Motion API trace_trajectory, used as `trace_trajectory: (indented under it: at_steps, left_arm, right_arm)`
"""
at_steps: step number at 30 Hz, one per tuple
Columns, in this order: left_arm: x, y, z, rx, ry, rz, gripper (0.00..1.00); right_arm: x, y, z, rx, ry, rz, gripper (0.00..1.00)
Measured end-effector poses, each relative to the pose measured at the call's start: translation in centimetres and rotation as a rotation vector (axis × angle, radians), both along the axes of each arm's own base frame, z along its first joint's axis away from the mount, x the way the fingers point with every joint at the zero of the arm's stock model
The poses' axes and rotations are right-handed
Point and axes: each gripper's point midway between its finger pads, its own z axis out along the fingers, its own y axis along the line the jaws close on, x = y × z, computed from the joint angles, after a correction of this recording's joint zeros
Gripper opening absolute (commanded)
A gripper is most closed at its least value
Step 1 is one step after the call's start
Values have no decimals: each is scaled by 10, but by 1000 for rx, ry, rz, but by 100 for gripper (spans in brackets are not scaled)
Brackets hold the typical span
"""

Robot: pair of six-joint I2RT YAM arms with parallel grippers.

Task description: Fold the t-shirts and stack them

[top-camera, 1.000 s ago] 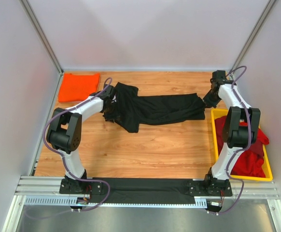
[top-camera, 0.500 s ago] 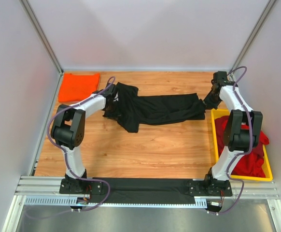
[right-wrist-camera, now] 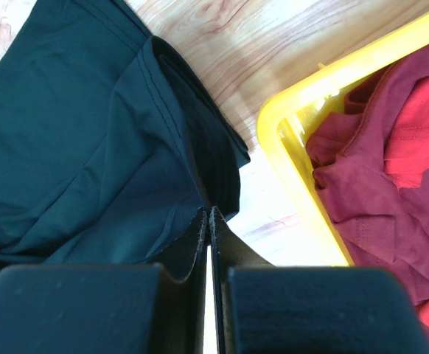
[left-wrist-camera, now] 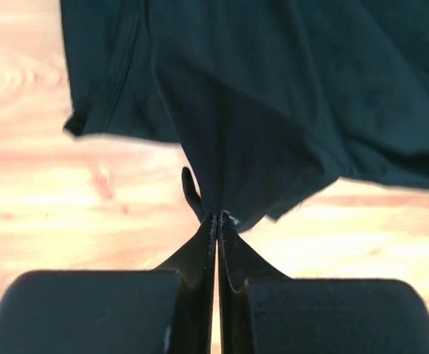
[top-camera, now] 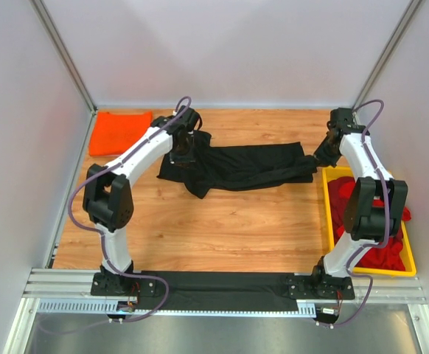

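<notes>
Top external view: the left tool point(top-camera: 183, 150) now sits farther from the arm bases and a little more toward the centre than it did a second ago. It has carried the left end of the black t-shirt point(top-camera: 244, 166) with it. The loose bunch that lay by the left forearm is drawn in, and that end now makes a tighter clump under the tool. One flap trails toward the near side.

The right tool point(top-camera: 321, 156) has barely shifted. It holds the shirt's other end just beside the yellow tray point(top-camera: 326, 214).

Left wrist view: fingers pressed together with a peak of black cloth pinched between the tips. The fabric hangs away from them in a tent above the counter point(top-camera: 222, 228).

Right wrist view: same picture. The fingers are clamped narrow on a hemmed edge of the black shirt, with the tray rim close alongside.

Position of task items:
- The black shirt is stretched crosswise over the far half of the counter, held at both ends, still rumpled and not flat.
- The orange t-shirt point(top-camera: 120, 133) lies folded in the far left corner, well apart from the tool.
- The red t-shirts point(top-camera: 380, 247) are heaped in the tray.

Judgement: the left-hand shift looks like a repositioning pull to spread or square the garment before a fold. No fold is made on the black shirt yet. With the reds still waiting, the task is in its early part.
</notes>
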Motion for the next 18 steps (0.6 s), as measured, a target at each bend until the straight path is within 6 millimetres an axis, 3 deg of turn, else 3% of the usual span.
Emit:
trace_trajectory:
  at_steps: [2,5,8,10,13,18]
  left_arm:
    - [10,-4,-9,4,13,-9,1]
    - [23,-10,-39,24,67,-37,6]
    - [33,-21,-68,18,117,-98,14]
    - [36,-28,-76,-2,134,-142,28]
    - [45,-39,-68,-32,115,-204,39]
    - [41,-30,-41,-19,40,-229,42]
  right_arm:
    - [0,-2,0,-1,1,-2,0]
    - [0,-4,-1,0,2,-8,0]
    - [0,-4,-1,3,1,-8,0]
    - [0,-4,-1,4,1,-7,0]
    - [0,-4,-1,3,2,-3,0]
    - [-1,-4,-1,2,4,-1,0]
